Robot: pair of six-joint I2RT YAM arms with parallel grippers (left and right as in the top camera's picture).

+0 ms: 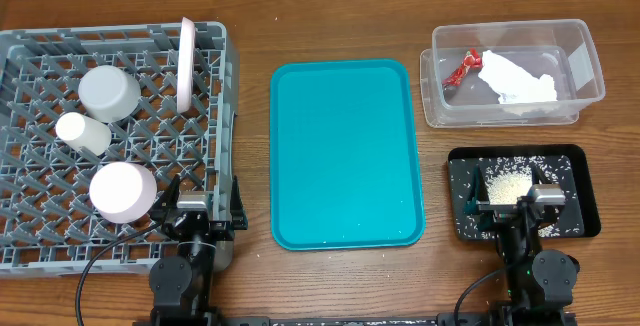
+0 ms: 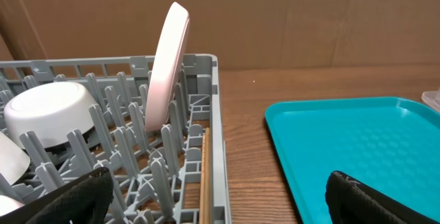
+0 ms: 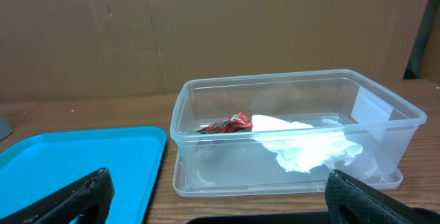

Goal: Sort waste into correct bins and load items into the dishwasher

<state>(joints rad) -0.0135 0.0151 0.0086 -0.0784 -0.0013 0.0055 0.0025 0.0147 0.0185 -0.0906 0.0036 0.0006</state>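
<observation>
The tray (image 1: 345, 156) looks bare — probably nothing left to grab. Left pincer (image 2: 220, 203), wide and empty, faces the plate (image 2: 167, 66) standing edge-up in the rack (image 2: 210, 114) ahead; right pincer (image 3: 220, 198), likewise, faces the clear bin (image 3: 275, 85).

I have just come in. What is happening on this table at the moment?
Two robot arms are sorting waste and dishes, but neither handles anything now: the left gripper and the right gripper are open and hold nothing. The teal tray is bare. The dishwasher rack holds an upright pink plate, a bowl, a small cup and a larger cup. The clear bin holds a red wrapper and white paper; the black bin holds food crumbs.
</observation>
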